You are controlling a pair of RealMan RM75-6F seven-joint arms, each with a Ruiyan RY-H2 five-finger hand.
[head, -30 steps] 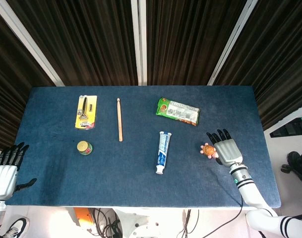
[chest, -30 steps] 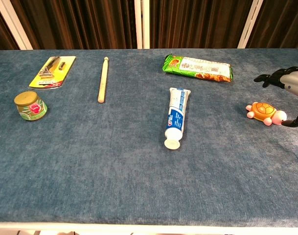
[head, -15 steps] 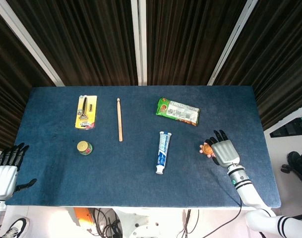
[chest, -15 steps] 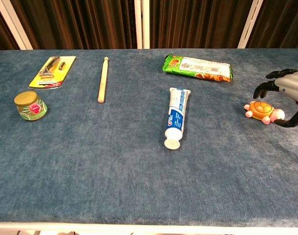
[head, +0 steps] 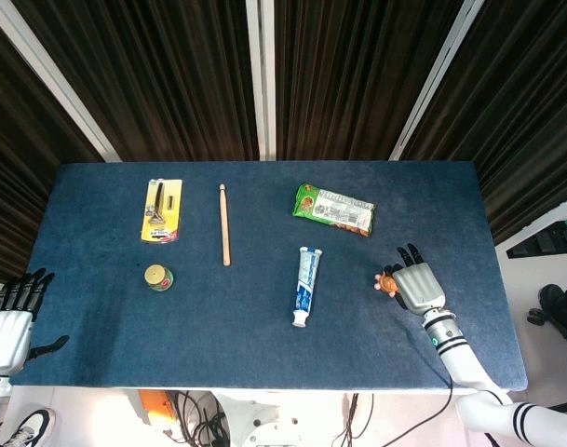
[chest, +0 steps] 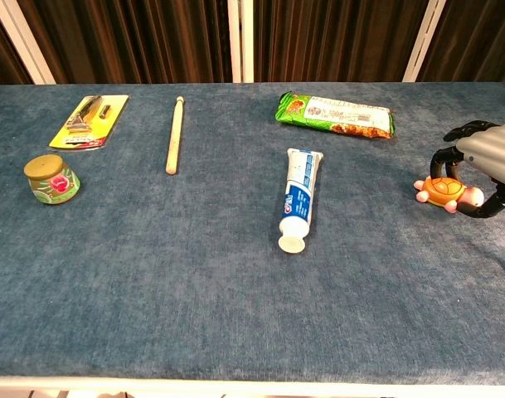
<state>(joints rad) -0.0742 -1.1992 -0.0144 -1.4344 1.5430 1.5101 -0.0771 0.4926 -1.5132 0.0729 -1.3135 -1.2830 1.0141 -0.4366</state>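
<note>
A small orange turtle toy (head: 387,280) (chest: 441,190) sits on the blue table (head: 97,317) near its right side. My right hand (head: 416,284) (chest: 488,162) arches over it from the right. Its fingers curl down behind the shell and its thumb presses against the pale head, so the toy is pinched where it sits on the cloth. My left hand (head: 8,321) hangs off the table's near left corner with its fingers spread, holding nothing. The chest view does not show it.
A toothpaste tube (head: 304,286) (chest: 298,197) lies mid-table, with a green snack pack (head: 334,209) (chest: 335,114) behind it. A wooden stick (head: 225,223) (chest: 175,133), a yellow razor card (head: 161,210) (chest: 89,120) and a small jar (head: 157,277) (chest: 50,179) lie to the left.
My right hand has slid over the turtle and its fingers have curled from spread to closed around the toy. The turtle has shifted slightly. The left hand has not moved.
</note>
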